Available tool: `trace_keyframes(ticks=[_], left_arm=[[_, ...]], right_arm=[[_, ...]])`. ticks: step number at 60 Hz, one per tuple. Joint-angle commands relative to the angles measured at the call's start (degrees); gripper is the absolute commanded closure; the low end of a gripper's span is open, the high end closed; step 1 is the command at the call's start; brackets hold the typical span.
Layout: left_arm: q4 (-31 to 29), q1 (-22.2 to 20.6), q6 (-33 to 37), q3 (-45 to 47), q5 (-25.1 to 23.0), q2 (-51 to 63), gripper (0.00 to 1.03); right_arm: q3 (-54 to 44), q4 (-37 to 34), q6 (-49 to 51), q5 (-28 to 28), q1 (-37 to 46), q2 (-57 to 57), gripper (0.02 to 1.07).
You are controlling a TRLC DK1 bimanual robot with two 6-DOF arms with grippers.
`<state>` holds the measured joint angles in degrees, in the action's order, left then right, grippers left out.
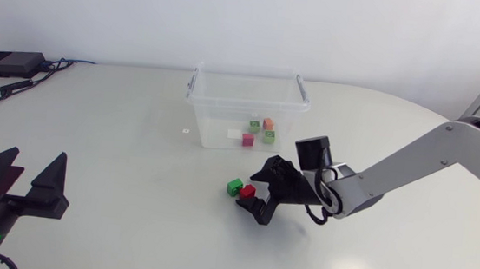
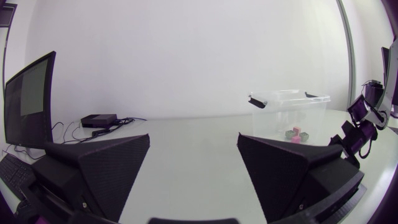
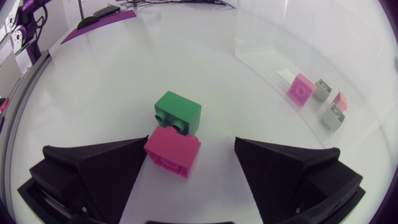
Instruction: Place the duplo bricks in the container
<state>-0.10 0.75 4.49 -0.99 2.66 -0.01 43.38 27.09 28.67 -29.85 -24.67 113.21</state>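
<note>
The right tool [image 3: 191, 142] is open, with the red brick [image 3: 173, 152] between its fingers [image 3: 99, 168], touching the green brick [image 3: 178, 111] on the bench [image 1: 117, 141]. Other bricks [image 1: 256, 129] lie in the container [image 1: 216, 106]. The left tool [image 2: 194, 138] is open too.

- The right gripper [image 3: 191, 143] stands low over the white table [image 3: 93, 93], its two black fingers wide apart.
- A red brick [image 3: 172, 152] lies between the fingers, close against one of them and clearly apart from the other.
- A green brick [image 3: 178, 111] lies just ahead of the red brick and touches it; its studs face toward the gripper.
- A clear container [image 3: 261, 56] stands further ahead, off to one side.
- Inside it lie a pink brick [image 3: 300, 88], two grey-green bricks [image 3: 321, 90], an orange brick [image 3: 339, 99] and a white piece [image 3: 287, 74].
</note>
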Motion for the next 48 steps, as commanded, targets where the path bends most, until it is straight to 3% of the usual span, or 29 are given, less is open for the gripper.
trace_keyframes(ticks=[1, 14, 28, 48], left_arm=[[0.19, 0.3, -0.8, 0.99, 0.33, -0.69, 0.05], [0.19, 0.3, -0.8, 0.99, 0.33, -0.69, 0.05], [0.19, 0.3, -0.8, 0.91, 0.33, -0.69, 0.05], [0.19, 0.3, -0.8, 0.91, 0.33, -0.69, 0.05]], right_arm=[[0.22, -2.66, 2.62, 0.14, -0.38, 0.7, 0.09], [1.98, -4.42, 4.12, -1.44, -0.03, 1.31, 0.19], [5.05, -12.68, 4.91, -3.38, 0.41, 0.26, 0.19], [6.81, -15.49, 10.8, -5.13, 1.02, 0.61, 0.19]])
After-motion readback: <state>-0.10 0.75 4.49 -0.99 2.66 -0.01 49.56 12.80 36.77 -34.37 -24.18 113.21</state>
